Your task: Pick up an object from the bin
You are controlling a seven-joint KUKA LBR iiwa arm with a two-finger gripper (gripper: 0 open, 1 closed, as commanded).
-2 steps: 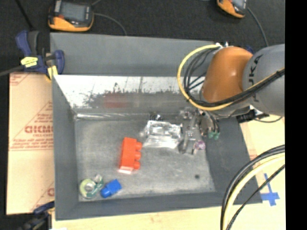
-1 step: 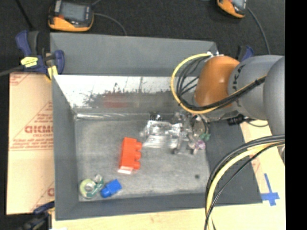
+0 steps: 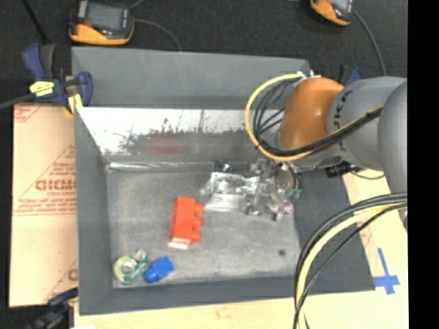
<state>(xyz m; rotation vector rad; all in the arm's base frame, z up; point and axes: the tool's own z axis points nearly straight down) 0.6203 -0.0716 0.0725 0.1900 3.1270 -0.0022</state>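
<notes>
We see gripper low at right rear of bin, just beside clear crumpled plastic piece. Jaw state: we cannot tell, and nothing is visibly held. Small purple-green bit sits close by.

Risks, as we judge them:
- clear piece slides or gets shoved aside
- rear wall near, scrape possible
- wrong bit caught

Red block and blue piece lie well apart, front left.

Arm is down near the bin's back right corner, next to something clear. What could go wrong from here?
1. The clear shiny thing beside the gripper has an outline that is hard to read, so a grasp may miss or slip.
2. The gripper is close to the bin's back wall and right side, so a scrape seems possible.
The orange block lies apart and looks safe.
</notes>
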